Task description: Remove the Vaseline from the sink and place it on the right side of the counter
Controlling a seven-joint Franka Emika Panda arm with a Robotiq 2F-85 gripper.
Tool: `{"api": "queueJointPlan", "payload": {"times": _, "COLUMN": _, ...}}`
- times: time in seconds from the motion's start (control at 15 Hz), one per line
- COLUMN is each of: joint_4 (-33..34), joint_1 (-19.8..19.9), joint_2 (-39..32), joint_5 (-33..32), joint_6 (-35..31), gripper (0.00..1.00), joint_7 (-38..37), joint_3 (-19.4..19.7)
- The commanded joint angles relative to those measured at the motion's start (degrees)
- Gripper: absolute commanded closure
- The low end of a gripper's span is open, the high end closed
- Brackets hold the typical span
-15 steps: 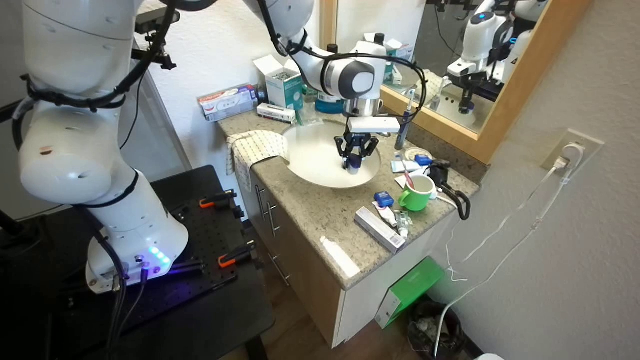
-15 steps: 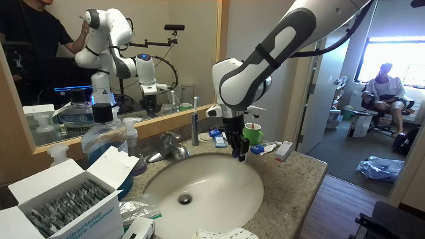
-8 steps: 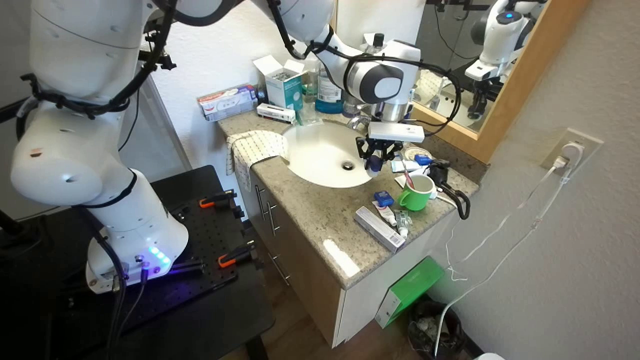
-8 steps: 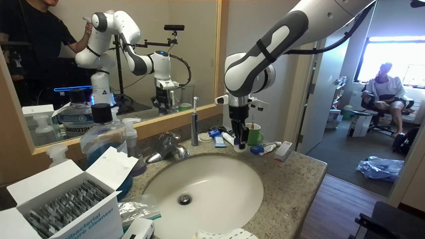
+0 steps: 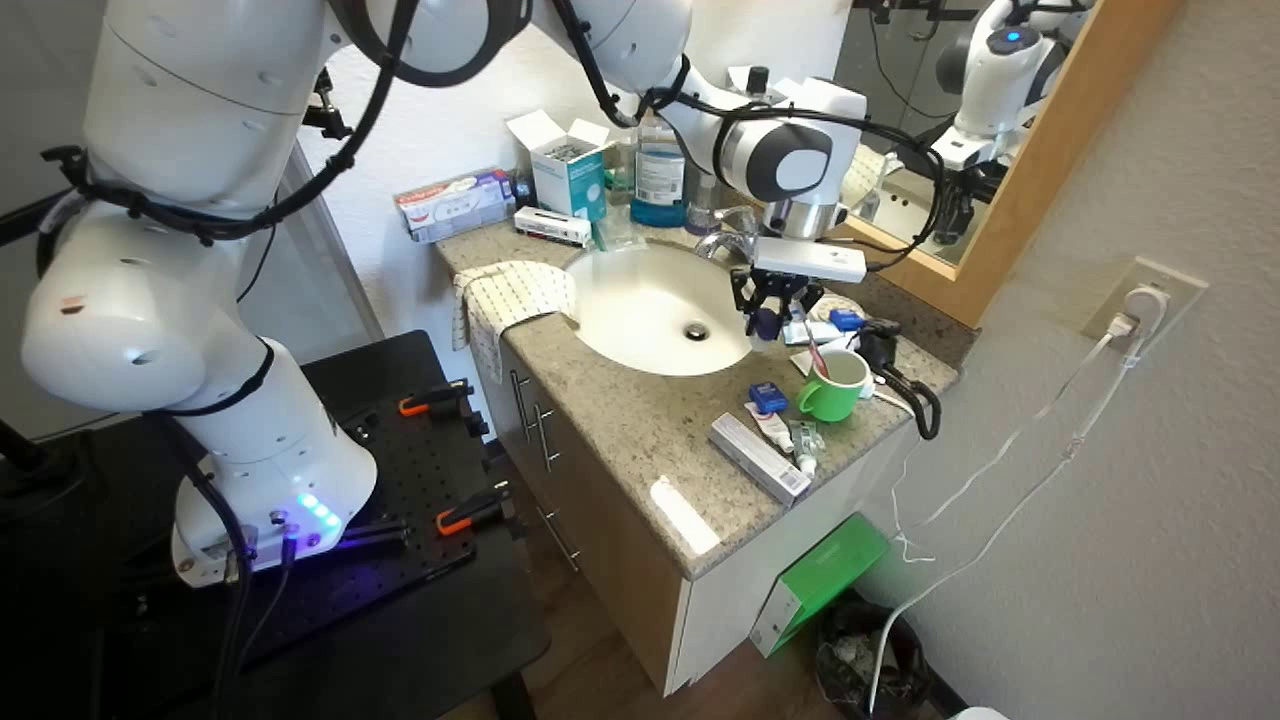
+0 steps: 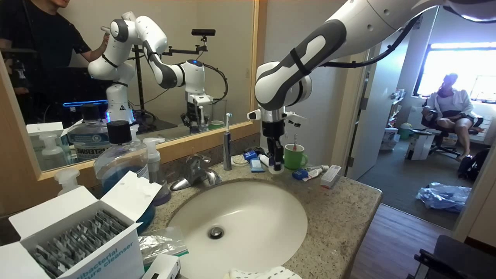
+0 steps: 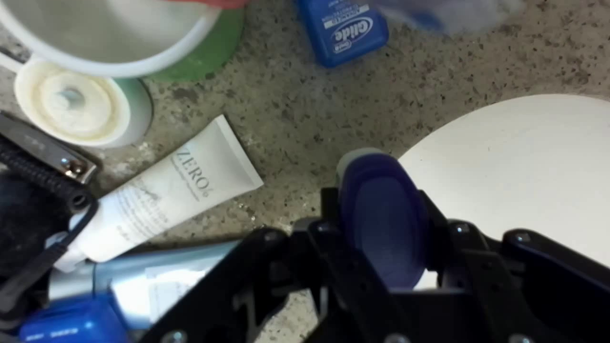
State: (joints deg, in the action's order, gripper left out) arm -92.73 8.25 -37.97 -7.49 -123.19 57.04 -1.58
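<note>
The hand [image 5: 767,314] has carried the Vaseline [image 7: 385,228] nearer the green mug [image 6: 293,159].

The Vaseline [image 7: 383,228] is in the hand [image 7: 380,209], between the faucet [image 6: 196,170] and the mug [image 6: 294,158].

- one counter [image 5: 640,425], one sink [image 6: 248,209], one faucet [image 6: 197,173], one drain stopper [image 6: 216,232]
- one gripper [image 7: 381,212], one blue-lidded container [image 7: 384,224] held in it
- one green mug [image 5: 838,397] at right, one toothbrush [image 5: 818,359] in it
- one electric toothbrush [image 6: 227,149]
- two small blue boxes [image 5: 768,398], one near, one far
- three long boxes [image 5: 758,458], two at left, one at right
- one open box [image 6: 116,252] of packets [image 6: 80,237]
- one black-capped bottle [image 6: 120,159], two pump bottles [image 6: 155,168]
- one patterned cloth [image 5: 518,300]
- one mirror [image 6: 228,77]
- two people [image 6: 447,100], one seated far right, one reflected at left
- one green box [image 5: 825,580], one waste bin [image 5: 840,690]
- one wall outlet [image 5: 1185,292], two plugs [image 5: 1146,302]
- two orange-and-black clamps [image 5: 437,398] on one black table [image 5: 410,640]
- three cabinet handles [image 5: 520,405]
</note>
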Motion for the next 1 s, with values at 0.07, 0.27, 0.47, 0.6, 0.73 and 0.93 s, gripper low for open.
{"api": "queueJointPlan", "payload": {"times": 0.07, "joint_4": 8.91, "joint_1": -0.6, "joint_2": -5.48, "joint_5": -0.12, "joint_6": 6.54, "gripper": 0.85, "joint_7": -3.45, "joint_3": 0.72}}
{"api": "queueJointPlan", "payload": {"times": 0.27, "joint_4": 12.64, "joint_1": -0.65, "joint_2": -8.12, "joint_5": -0.37, "joint_6": 8.97, "gripper": 0.85, "joint_7": -4.65, "joint_3": 0.81}}
{"api": "queueJointPlan", "payload": {"times": 0.47, "joint_4": 15.24, "joint_1": -0.66, "joint_2": -9.97, "joint_5": -0.55, "joint_6": 10.22, "gripper": 0.85, "joint_7": -5.37, "joint_3": 0.78}}
{"api": "queueJointPlan", "payload": {"times": 0.6, "joint_4": 16.48, "joint_1": -0.69, "joint_2": -10.86, "joint_5": -0.66, "joint_6": 10.6, "gripper": 0.85, "joint_7": -5.47, "joint_3": 0.81}}
{"api": "queueJointPlan", "payload": {"times": 0.73, "joint_4": 17.43, "joint_1": -0.77, "joint_2": -11.37, "joint_5": -0.81, "joint_6": 11.01, "gripper": 0.85, "joint_7": -5.57, "joint_3": 0.88}}
{"api": "queueJointPlan", "payload": {"times": 0.93, "joint_4": 18.32, "joint_1": -0.96, "joint_2": -11.87, "joint_5": -1.08, "joint_6": 11.39, "gripper": 0.69, "joint_7": -5.7, "joint_3": 0.96}}
